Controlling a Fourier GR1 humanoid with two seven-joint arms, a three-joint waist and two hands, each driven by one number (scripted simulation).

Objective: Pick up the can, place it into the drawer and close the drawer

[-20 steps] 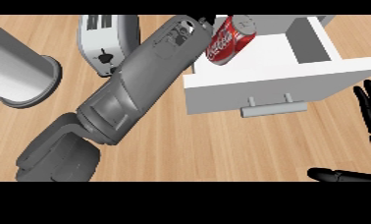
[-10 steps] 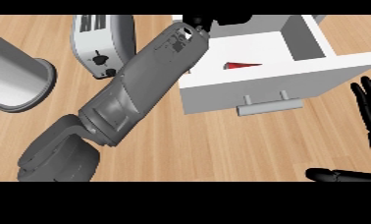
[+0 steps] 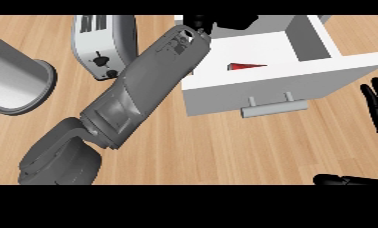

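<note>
The left hand (image 3: 221, 22) reaches over the open drawer's (image 3: 325, 47) back edge — whether its fingers are spread or curled cannot be told. Just below it, inside the drawer, a red sliver of the can (image 3: 247, 66) shows. The handle (image 3: 275, 107) faces the robot; the right hand (image 3: 370, 103) rests nearer it. A toaster (image 3: 103, 42) stands left on the tabletop (image 3: 221, 147).

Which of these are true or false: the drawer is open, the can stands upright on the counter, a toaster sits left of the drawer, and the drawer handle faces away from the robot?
1. The drawer is open. True.
2. The can stands upright on the counter. False: only a red sliver of it shows inside the drawer.
3. A toaster sits left of the drawer. True.
4. The drawer handle faces away from the robot. False: it is on the front nearest the robot.
</note>
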